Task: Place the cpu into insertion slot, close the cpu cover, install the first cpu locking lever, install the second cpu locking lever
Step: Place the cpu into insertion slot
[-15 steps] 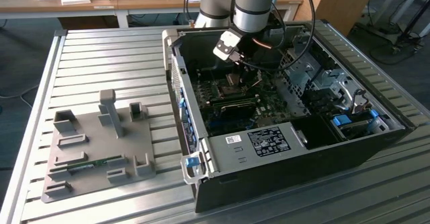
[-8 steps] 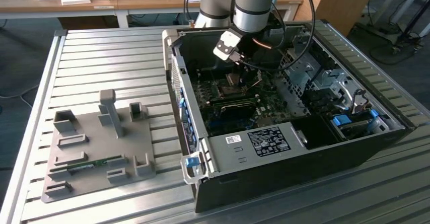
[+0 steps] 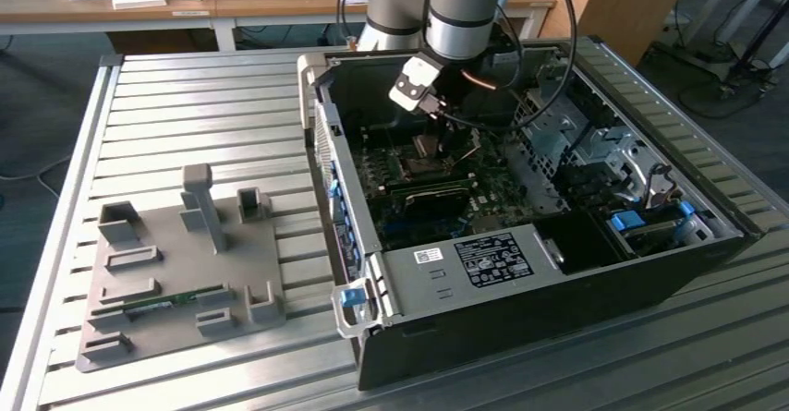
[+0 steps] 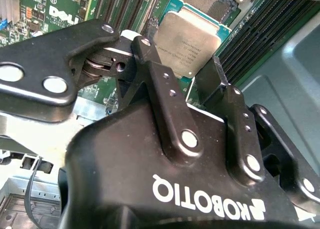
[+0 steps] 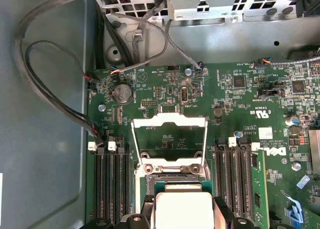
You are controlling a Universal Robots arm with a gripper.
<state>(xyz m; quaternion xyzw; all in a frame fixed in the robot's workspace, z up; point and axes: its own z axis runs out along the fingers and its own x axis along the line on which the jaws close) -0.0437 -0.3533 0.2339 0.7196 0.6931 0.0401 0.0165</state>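
Above the green motherboard point(image 5: 240, 119), the end effector point(image 4: 179, 56) grips the cpu point(image 4: 192, 34).

Socket point(image 4: 200, 0): uncovered, the cpu cover point(image 5: 169, 120) swung up clear of it (open from above).
Flanks: memory slots point(image 5: 107, 189) close on both sides.
Board edge: cables point(image 5: 28, 53) loop beside it.
Case point(image 3: 530, 328): open on its upper side.

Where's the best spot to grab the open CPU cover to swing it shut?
Probably the cpu cover by its free edge, the bar farthest from the hinge, coming from above the board: the frame stands open with a hollow centre, so only its rim offers grip. The pincer holds the cpu.
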